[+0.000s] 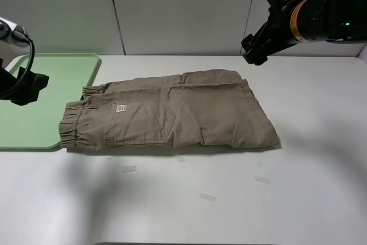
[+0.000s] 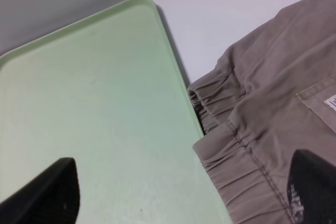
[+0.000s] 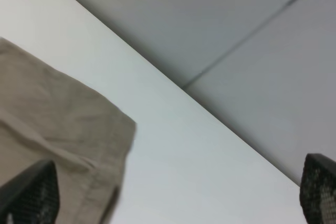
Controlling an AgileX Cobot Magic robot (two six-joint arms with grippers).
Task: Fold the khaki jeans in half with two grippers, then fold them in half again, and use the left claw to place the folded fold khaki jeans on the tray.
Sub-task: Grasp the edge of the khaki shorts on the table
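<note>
The khaki jeans (image 1: 172, 113) lie folded flat in the middle of the white table, with the gathered waistband at the left against the right rim of the pale-green tray (image 1: 34, 113). The white label faces up. My left gripper (image 1: 27, 87) hangs open and empty above the tray, left of the waistband. In the left wrist view the left gripper (image 2: 178, 203) is spread over the tray (image 2: 94, 103) and the jeans' waistband (image 2: 273, 93). My right gripper (image 1: 255, 50) is raised behind the jeans' far right corner, open and empty. The right wrist view shows the right gripper (image 3: 176, 198) above that corner (image 3: 47, 114).
Several small clear tape strips (image 1: 129, 168) lie on the table in front of the jeans, one (image 1: 207, 197) nearer the front edge. A grey panel wall stands behind the table. The tray reaches the table's left edge.
</note>
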